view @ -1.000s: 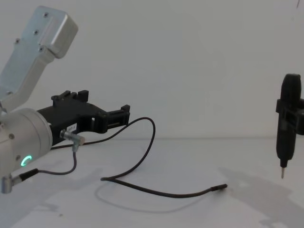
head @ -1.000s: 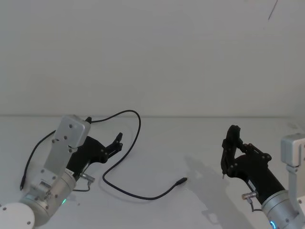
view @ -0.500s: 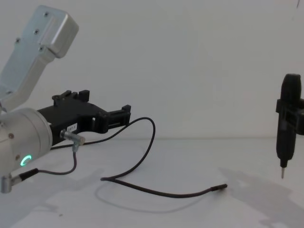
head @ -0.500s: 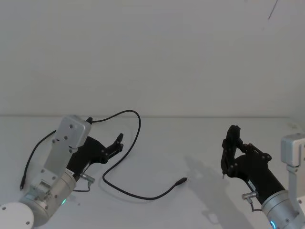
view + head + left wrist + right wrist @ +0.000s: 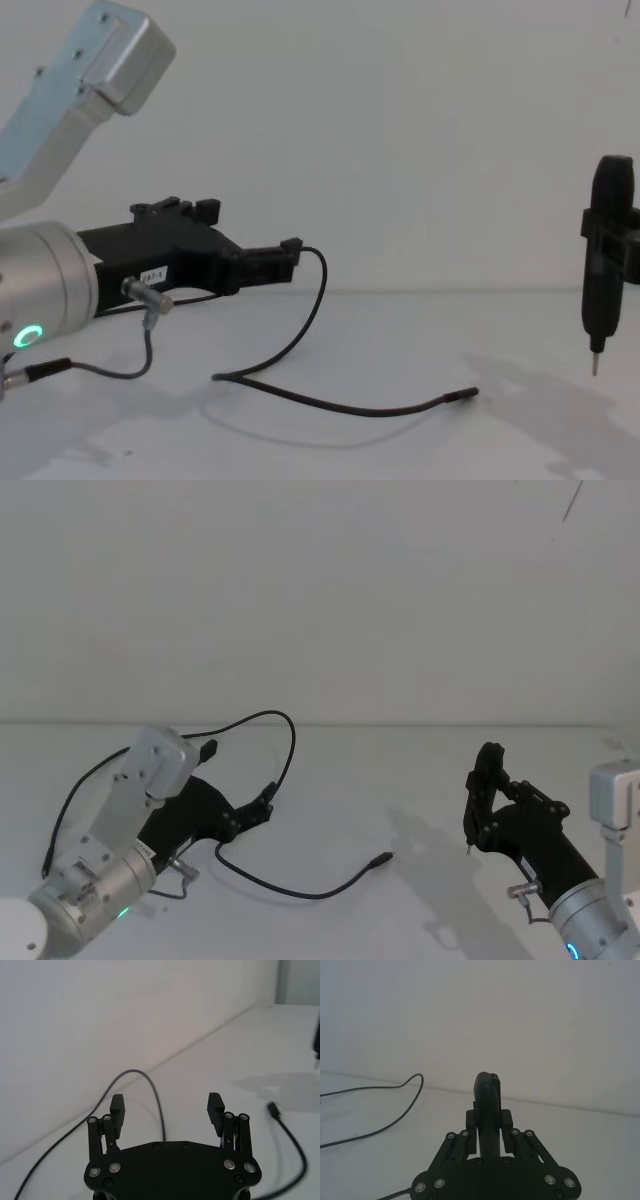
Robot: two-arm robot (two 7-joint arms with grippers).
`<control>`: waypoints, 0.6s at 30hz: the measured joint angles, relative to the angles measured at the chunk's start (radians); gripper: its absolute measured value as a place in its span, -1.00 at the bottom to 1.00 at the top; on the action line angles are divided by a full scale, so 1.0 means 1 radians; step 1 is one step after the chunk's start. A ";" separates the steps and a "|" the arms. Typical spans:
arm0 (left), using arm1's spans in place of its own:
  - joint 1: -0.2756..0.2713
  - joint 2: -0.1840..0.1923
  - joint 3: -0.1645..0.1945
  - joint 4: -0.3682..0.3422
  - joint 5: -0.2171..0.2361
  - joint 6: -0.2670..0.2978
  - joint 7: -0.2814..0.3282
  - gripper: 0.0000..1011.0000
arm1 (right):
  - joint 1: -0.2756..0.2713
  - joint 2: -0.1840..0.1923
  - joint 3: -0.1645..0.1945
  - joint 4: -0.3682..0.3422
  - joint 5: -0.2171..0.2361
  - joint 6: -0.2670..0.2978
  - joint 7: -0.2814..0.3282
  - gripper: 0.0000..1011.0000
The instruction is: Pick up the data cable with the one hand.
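On the left, our left claw (image 5: 265, 802) is spread wide with nothing between its fingers. It sits low over the table (image 5: 400, 780), right at the stretch of the data cable (image 5: 293, 742) that drops from the far arch to the near bend. We cannot tell whether a fingertip touches the cord. The cable itself lies between our two arms, with one end trailing near-left past the left arm and its plug (image 5: 381, 859) pointing right.

We see several risks here. The cord is thin and round, so a closure slightly off its line could squeeze it sideways out of the gap. In the chest view the arch seems to stand off the surface, so we judge it springy, and a nudge from one finger might push it away before the other arrives. The grey wire (image 5: 146, 330) dangling under our left wrist could hook the near bend. Going too low would scrape the fingertips on the table. On lifting, the long free end may drag and swing the plug rightward.

The left wrist is smooth silver metal, and the claw is matte black with small screws. The cord looks rubbery and limp, and the plug is a slightly thicker cylinder. The table is plain matte white. Far right, our right claw (image 5: 489, 1122) is parked, clamped on a slim black pen-shaped tool (image 5: 603, 262) with a metal tip.
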 joint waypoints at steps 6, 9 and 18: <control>-0.001 0.040 0.003 -0.029 -0.022 0.027 -0.073 0.98 | 0.000 0.000 0.000 0.000 0.000 0.000 0.000 -0.44; -0.005 0.064 0.005 -0.046 -0.036 0.046 -0.120 0.98 | 0.000 0.000 0.000 0.000 0.000 0.000 0.000 -0.44; -0.037 0.146 0.026 -0.094 -0.060 0.108 -0.273 0.98 | 0.000 0.000 0.000 0.000 0.000 0.000 0.000 -0.44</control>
